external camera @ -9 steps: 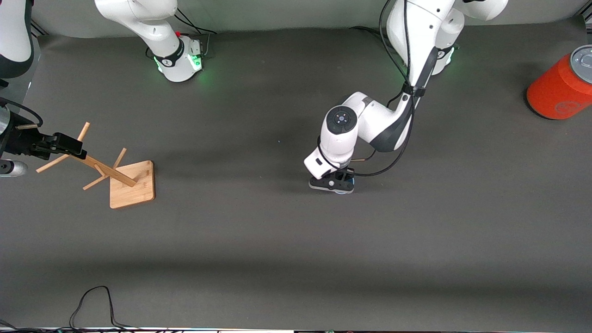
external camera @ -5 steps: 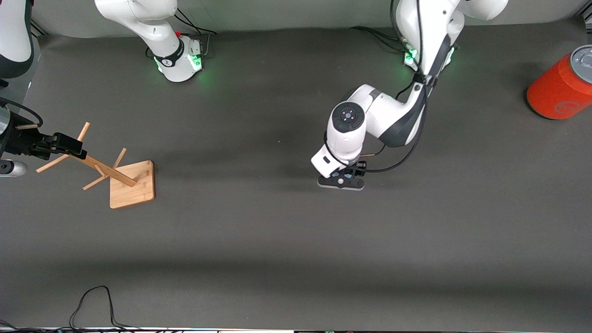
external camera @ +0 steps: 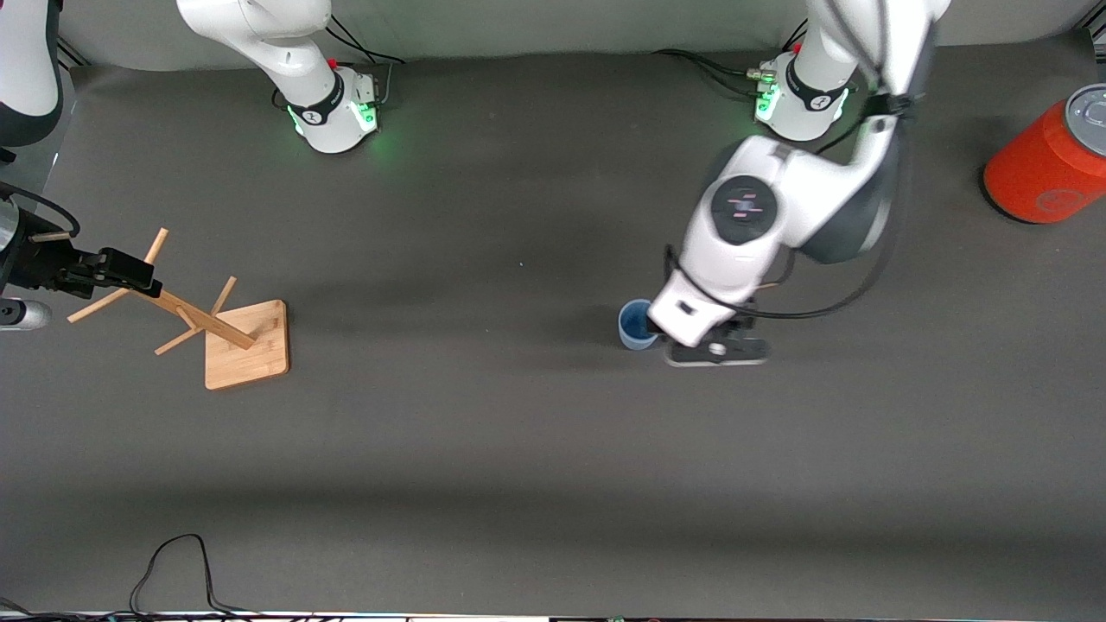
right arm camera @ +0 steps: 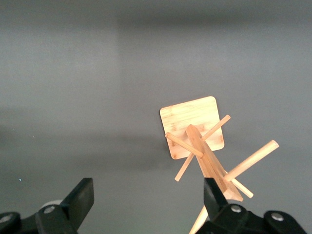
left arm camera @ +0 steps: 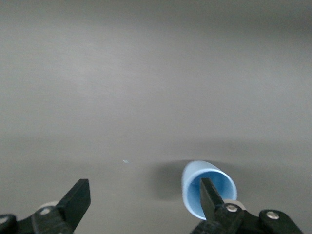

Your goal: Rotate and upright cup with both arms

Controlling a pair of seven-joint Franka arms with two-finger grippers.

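Observation:
The pale blue cup (external camera: 635, 326) stands upright near the middle of the table, mouth up, and the left hand covers one edge of it. My left gripper (external camera: 717, 351) hangs in the air just beside the cup, toward the left arm's end of the table. Its jaws are open and hold nothing. In the left wrist view the cup (left arm camera: 194, 185) shows past one fingertip (left arm camera: 209, 195), and the left gripper (left arm camera: 145, 200) is spread wide over bare mat. My right gripper (external camera: 121, 269) waits open above the wooden rack; the right wrist view shows the right gripper (right arm camera: 147, 200) with nothing in it.
A wooden peg rack (external camera: 216, 324) on a square base stands at the right arm's end of the table, also visible as the rack (right arm camera: 204, 146) in the right wrist view. A large red-orange can (external camera: 1045, 160) stands at the left arm's end. A black cable (external camera: 173, 561) lies near the front edge.
The left gripper opened and let go of the cup, then rose and swung toward the left arm's end, uncovering the upright cup. The right arm has not moved.

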